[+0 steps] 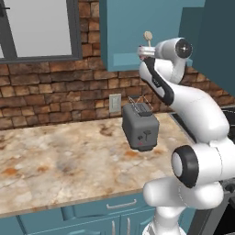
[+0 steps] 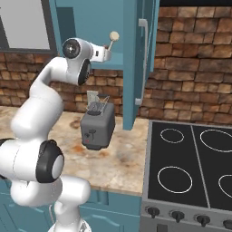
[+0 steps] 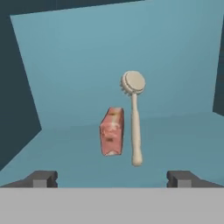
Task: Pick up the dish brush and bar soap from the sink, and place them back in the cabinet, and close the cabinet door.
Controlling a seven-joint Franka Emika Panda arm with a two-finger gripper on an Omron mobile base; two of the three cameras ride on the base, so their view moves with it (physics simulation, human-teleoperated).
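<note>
Inside the teal cabinet (image 3: pixel 175 57) the dish brush (image 3: pixel 135 127) stands upright on the shelf floor, cream head on top. The reddish-brown bar soap (image 3: pixel 112 132) stands just to its left, close beside the handle. My gripper (image 3: pixel 112 179) is open just short of both, touching neither. From the base, the brush (image 1: pixel 148 36) (image 2: pixel 113 37) rises above the gripper (image 1: pixel 143 51) (image 2: pixel 108 53) at the cabinet (image 1: pixel 124 32) opening. The cabinet door (image 2: pixel 140 68) stands open to the right, edge-on, with its silver handle (image 2: pixel 144 50). The sink is out of view.
A grey toaster (image 1: pixel 141 126) (image 2: pixel 96 127) sits on the marbled counter (image 1: pixel 59 160) below the cabinet. A black stove top (image 2: pixel 190 167) lies to the right. The open door (image 1: pixel 215 41) juts out beside my arm. Brick wall and a window (image 1: pixel 36 27) are behind.
</note>
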